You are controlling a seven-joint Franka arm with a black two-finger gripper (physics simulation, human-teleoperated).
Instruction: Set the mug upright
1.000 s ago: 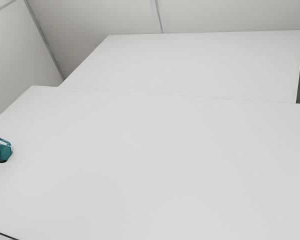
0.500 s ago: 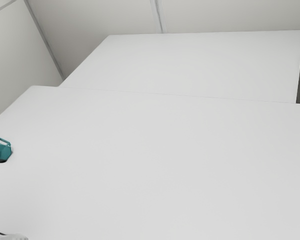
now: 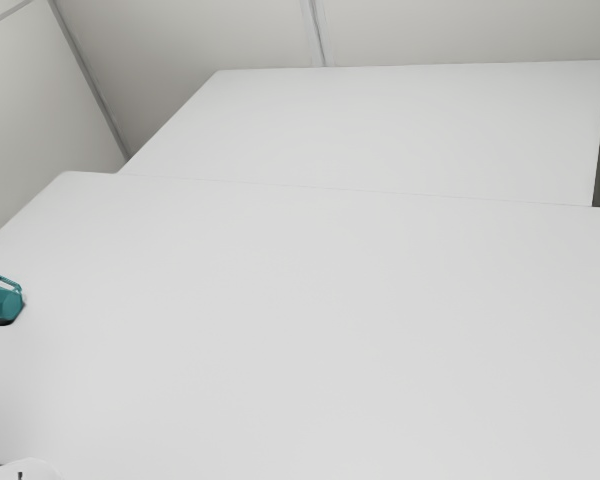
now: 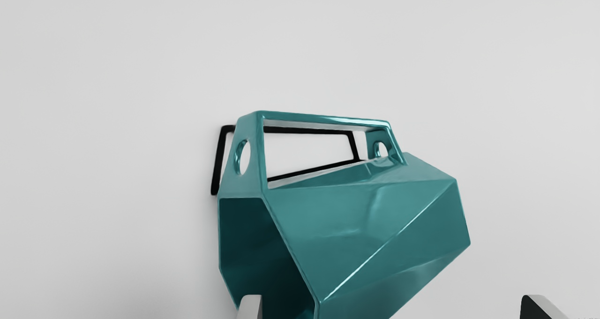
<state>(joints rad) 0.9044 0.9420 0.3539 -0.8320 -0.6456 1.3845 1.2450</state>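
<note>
clearly, the end effector (image 4: 393, 306) gapes, room separating one finger (image 4: 532, 309) from the tipped mug (image 4: 356, 216).

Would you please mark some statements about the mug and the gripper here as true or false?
1. The mug is teal. True.
2. The mug stands upright on its base. False: it lies on its side on the table, its open mouth facing sideways.
3. The gripper is open, its fingers standing wide apart. True.
4. The handle has round holes through it. True.
5. In the exterior view, the mug is at the right edge. False: it is at the exterior view's left edge.
</note>
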